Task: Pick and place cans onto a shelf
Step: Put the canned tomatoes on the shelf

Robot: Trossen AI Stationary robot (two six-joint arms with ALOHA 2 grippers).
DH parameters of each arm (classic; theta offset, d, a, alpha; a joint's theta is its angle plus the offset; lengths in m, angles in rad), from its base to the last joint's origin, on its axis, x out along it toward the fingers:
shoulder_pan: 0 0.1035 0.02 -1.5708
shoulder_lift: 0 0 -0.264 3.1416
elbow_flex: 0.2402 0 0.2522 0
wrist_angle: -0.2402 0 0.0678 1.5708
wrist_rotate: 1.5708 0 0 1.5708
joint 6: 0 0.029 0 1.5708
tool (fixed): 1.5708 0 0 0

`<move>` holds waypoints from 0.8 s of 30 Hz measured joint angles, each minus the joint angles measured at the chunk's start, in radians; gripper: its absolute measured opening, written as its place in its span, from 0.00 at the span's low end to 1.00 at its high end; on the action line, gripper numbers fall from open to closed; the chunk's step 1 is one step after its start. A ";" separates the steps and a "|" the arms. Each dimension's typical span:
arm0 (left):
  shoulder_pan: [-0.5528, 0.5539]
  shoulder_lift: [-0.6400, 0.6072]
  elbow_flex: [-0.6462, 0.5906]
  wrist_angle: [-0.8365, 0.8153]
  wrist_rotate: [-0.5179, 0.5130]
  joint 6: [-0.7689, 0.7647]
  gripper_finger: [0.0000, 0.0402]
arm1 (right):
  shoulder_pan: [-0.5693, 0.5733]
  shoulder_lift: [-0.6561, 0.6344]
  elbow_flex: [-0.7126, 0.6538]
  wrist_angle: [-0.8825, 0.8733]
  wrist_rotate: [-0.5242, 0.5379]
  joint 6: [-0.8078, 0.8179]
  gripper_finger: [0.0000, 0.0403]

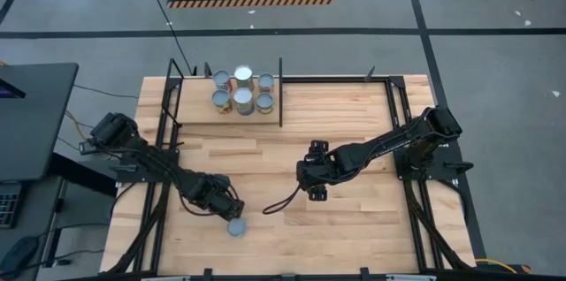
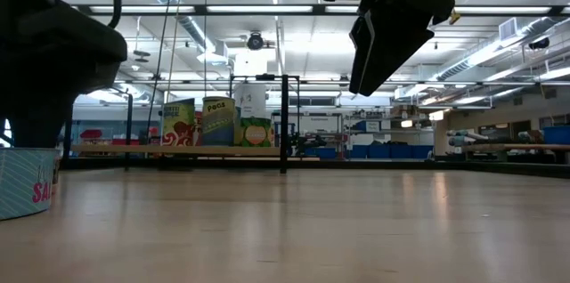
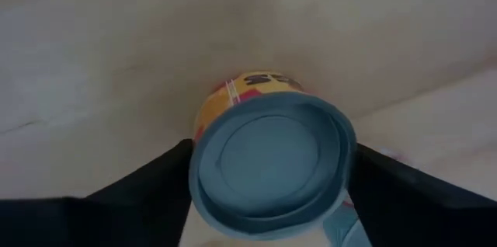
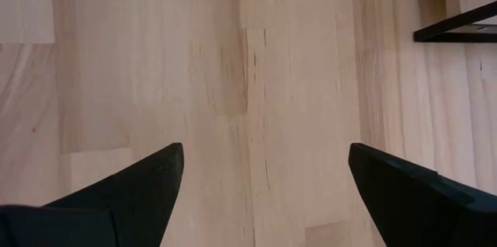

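One can (image 1: 237,226) with a bluish round top stands upright on its base near the table's near edge, left of centre. It also shows in the low view (image 2: 25,183) and the left wrist view (image 3: 268,161). My left gripper (image 1: 230,214) is around it, one finger on each side. Several cans (image 1: 243,91) stand together on the pale wood shelf (image 1: 190,104) at the far left; they show in the low view (image 2: 218,121) too. My right gripper (image 1: 315,186) hangs open and empty over the middle of the table (image 4: 264,161). My left gripper is closing on the can at its side wall just under the top rim (image 3: 194,165), between the two fingers (image 3: 155,193). The fingers come slanting down from the table's far left side. The can stands upright with its base on the table.
Thin black posts (image 1: 280,95) frame the shelf. A black cable (image 1: 281,201) hangs from my right gripper. Bare plank tabletop (image 1: 354,219) lies to the right and between the near can and the shelf.
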 joint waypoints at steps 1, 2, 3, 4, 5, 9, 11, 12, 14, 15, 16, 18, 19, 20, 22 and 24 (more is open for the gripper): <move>0.003 -0.003 0.000 0.000 0.007 0.017 0.72 | 0.000 0.000 0.000 0.000 0.000 0.000 0.93; 0.005 -0.011 -0.001 -0.006 0.015 0.040 0.70 | 0.000 0.000 0.000 0.000 0.000 0.000 0.93; 0.007 -0.023 -0.001 -0.021 0.020 0.064 0.70 | 0.000 0.000 0.000 0.000 0.000 0.000 0.93; 0.013 -0.036 0.000 -0.034 0.023 0.092 0.70 | 0.000 0.000 0.000 0.000 0.000 0.000 0.93; 0.020 -0.051 0.006 -0.055 0.028 0.120 0.70 | 0.000 0.000 0.000 0.000 0.000 0.000 0.93; 0.065 -0.137 0.050 -0.241 -0.017 0.302 0.70 | 0.000 0.000 0.000 -0.003 0.000 -0.009 0.93; 0.092 -0.181 0.078 -0.348 -0.042 0.433 0.70 | 0.000 0.000 0.000 -0.014 0.000 -0.013 0.93; 0.107 -0.199 0.091 -0.394 -0.047 0.509 0.70 | 0.000 0.000 0.000 -0.025 0.001 -0.013 0.93; 0.133 -0.226 0.111 -0.457 -0.051 0.671 0.70 | 0.000 0.000 0.000 -0.075 0.010 -0.023 0.93; 0.143 -0.235 0.117 -0.488 -0.052 0.767 0.70 | 0.000 0.000 0.000 -0.104 0.017 -0.039 0.93; 0.152 -0.240 0.121 -0.511 -0.054 0.868 0.70 | 0.000 0.000 0.000 -0.135 0.032 -0.050 0.93; 0.170 -0.243 0.124 -0.535 -0.056 1.087 0.70 | 0.000 0.000 0.000 -0.181 0.070 -0.053 0.93; 0.180 -0.244 0.125 -0.554 -0.060 1.180 0.70 | 0.000 0.000 0.000 -0.189 0.088 -0.049 0.93; 0.192 -0.243 0.126 -0.591 -0.077 1.243 0.70 | 0.001 0.000 0.000 -0.194 0.103 -0.043 0.93; 0.228 -0.237 0.126 -0.685 -0.144 1.341 0.70 | 0.004 -0.001 0.000 -0.192 0.117 -0.033 0.93; 0.275 -0.238 0.126 -0.772 -0.216 1.432 0.70 | 0.011 -0.002 0.000 -0.195 0.116 -0.032 0.93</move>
